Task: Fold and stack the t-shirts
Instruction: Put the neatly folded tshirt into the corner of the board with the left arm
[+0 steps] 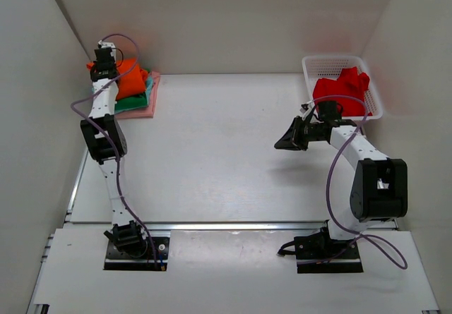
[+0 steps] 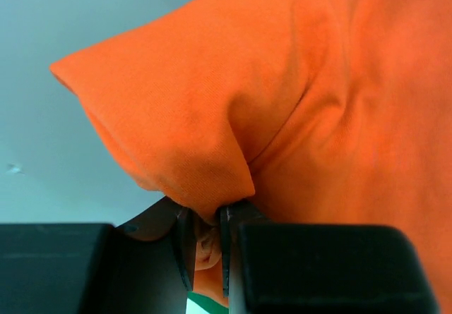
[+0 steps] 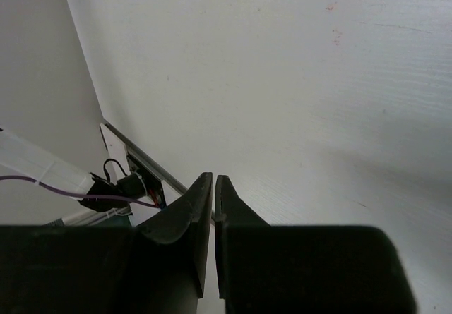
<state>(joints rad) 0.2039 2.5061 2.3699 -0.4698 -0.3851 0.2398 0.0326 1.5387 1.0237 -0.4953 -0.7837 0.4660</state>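
Left claw [image 2: 205, 222] pinches one orange t-shirt [image 2: 318, 81], one red t-shirt [image 1: 342, 88] apart.

The bright orange cloth t-shirt [image 1: 129, 77] is plain, as are the folded green cloth t-shirt [image 1: 133, 104] and the pink cloth t-shirt [image 1: 150, 104]. The deep red cloth t-shirt [image 1: 342, 88] is one solid colour; the latticed plastic mesh basket [image 1: 332, 60] and the flat surface [image 1: 212, 152] are both white

Each arm [image 1: 353, 145] has white links, black joints and a purple cable [image 1: 328, 187]; the left hand [image 2: 203, 229] and right hand [image 3: 213, 187] are black.
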